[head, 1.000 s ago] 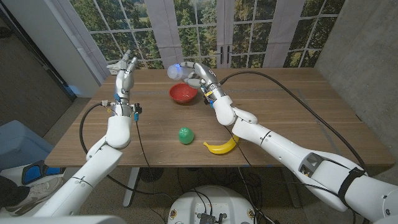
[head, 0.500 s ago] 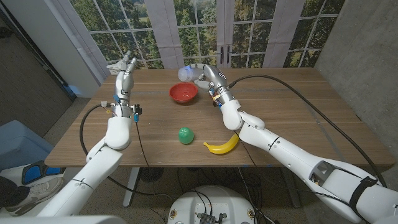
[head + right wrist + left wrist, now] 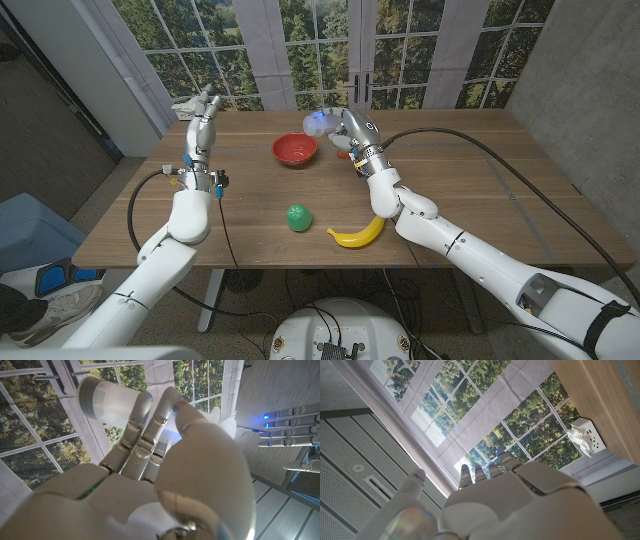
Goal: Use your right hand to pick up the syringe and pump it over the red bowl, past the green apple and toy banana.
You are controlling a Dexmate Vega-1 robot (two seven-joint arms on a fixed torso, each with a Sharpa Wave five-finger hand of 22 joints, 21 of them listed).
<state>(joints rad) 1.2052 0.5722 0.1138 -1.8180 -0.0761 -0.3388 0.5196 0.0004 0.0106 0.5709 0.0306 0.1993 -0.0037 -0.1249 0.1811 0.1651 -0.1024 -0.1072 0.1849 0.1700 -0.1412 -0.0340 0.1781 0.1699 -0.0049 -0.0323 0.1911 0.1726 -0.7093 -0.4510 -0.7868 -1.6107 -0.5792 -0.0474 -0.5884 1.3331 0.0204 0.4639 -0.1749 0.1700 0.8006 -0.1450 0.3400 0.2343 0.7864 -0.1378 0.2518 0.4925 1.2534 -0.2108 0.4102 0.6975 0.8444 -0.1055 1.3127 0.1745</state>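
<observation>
My right hand (image 3: pixel 352 132) hovers just past the far right rim of the red bowl (image 3: pixel 295 150) and grips a translucent syringe (image 3: pixel 318 122). Its pale end sticks out toward the bowl. In the right wrist view the fingers (image 3: pixel 145 435) wrap the syringe barrel (image 3: pixel 107 399). The green apple (image 3: pixel 297 217) and the yellow toy banana (image 3: pixel 357 235) lie nearer the front edge, beside my right forearm. My left hand (image 3: pixel 203 108) is raised at the table's far left, fingers apart and pointing up, holding nothing; its back shows in the left wrist view (image 3: pixel 515 500).
The wooden table (image 3: pixel 480 170) has bare room on its right half. Windows and a curtain stand behind it. A black cable (image 3: pixel 470 140) arcs over the right side. A white power strip (image 3: pixel 587 437) shows beyond the table edge.
My right hand has carried the syringe to the right, from above the bowl's far left rim to beyond its far right rim. The left hand has stayed raised.
</observation>
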